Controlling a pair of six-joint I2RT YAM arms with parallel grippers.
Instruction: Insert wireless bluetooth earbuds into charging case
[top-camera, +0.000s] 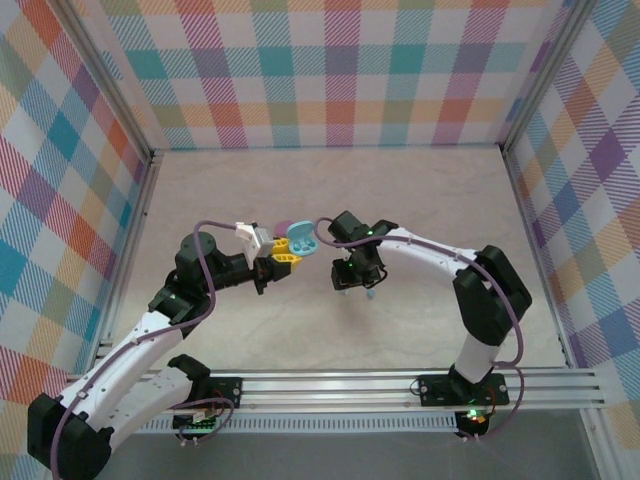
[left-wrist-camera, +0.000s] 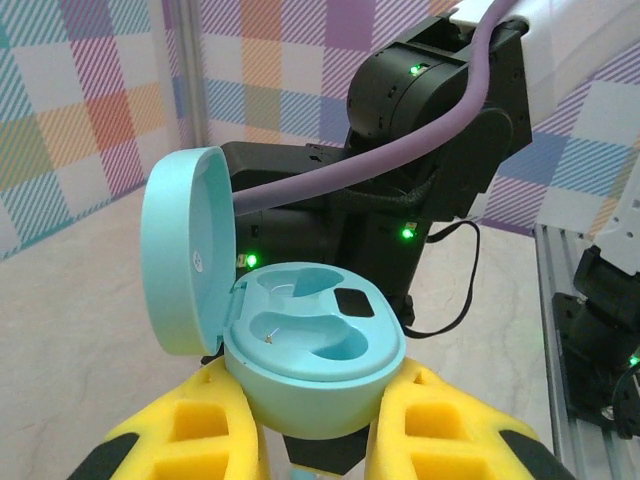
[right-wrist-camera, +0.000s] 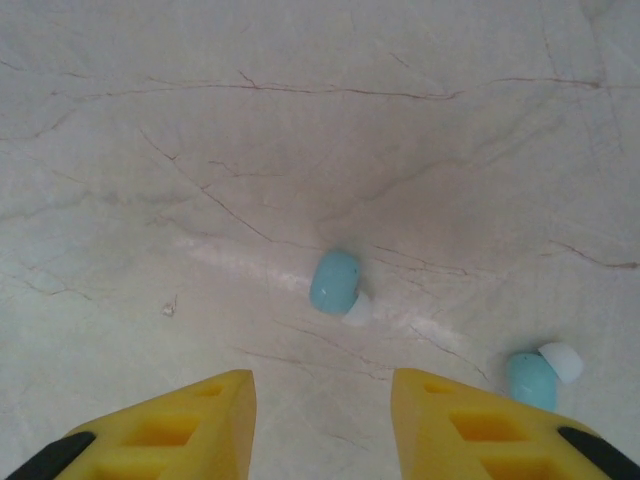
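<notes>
My left gripper (left-wrist-camera: 318, 425) is shut on the base of a light blue oval charging case (left-wrist-camera: 318, 345), its yellow fingers (left-wrist-camera: 195, 425) pressing both sides. The lid (left-wrist-camera: 185, 250) stands open to the left and both moulded wells look empty. From above, the case (top-camera: 302, 240) is held near the table's middle. My right gripper (right-wrist-camera: 322, 400) hangs open over the tabletop, nothing between its fingers. A light blue earbud (right-wrist-camera: 335, 282) lies just ahead of the gap, and a second light blue earbud (right-wrist-camera: 533, 378) lies beside the right finger. The pinkish earbuds are out of view.
A lilac oval case (top-camera: 283, 224) lies just behind the held case. The right arm (left-wrist-camera: 430, 110) stands close in front of the left wrist camera. Checked walls (top-camera: 330, 70) enclose the marble tabletop (top-camera: 330, 190), and a rail (top-camera: 400, 385) runs along the near edge.
</notes>
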